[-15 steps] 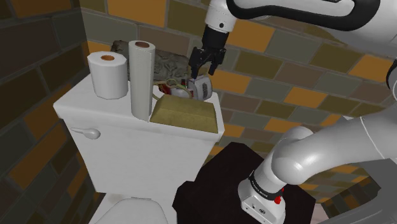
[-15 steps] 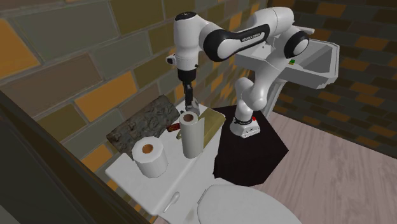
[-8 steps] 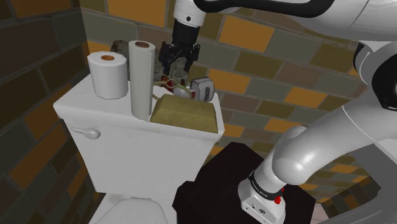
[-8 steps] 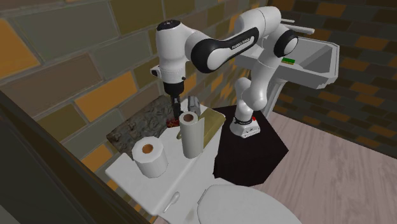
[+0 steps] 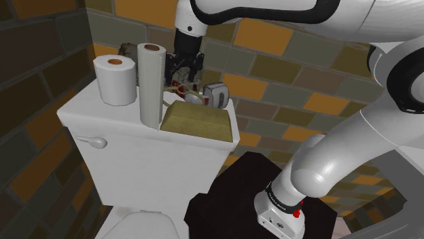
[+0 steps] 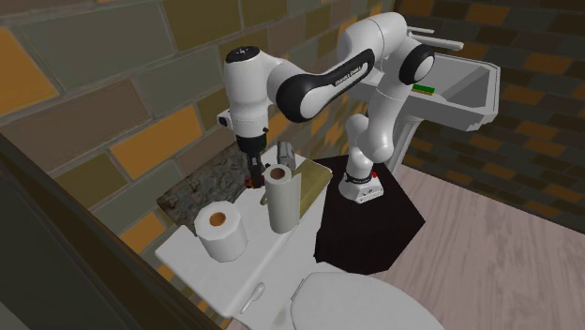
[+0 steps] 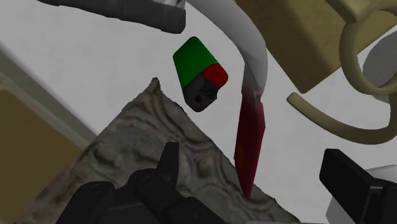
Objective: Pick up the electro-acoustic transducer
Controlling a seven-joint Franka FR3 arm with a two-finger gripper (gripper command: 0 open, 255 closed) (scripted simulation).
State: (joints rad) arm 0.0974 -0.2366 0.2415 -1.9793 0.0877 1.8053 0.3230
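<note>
Green-and-red small object (image 7: 200, 83) in wrist view, end effector (image 7: 252, 154) spread wide, empty, above toilet tank (image 5: 129, 139)

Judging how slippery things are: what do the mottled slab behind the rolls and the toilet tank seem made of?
Mottled slab: matte, stone-like or bark-like, judging by its wrinkled grey-brown pattern; possibly just a printed texture. Toilet tank: smooth plain white with soft shading, ceramic-like, though plastic would look alike.
</note>
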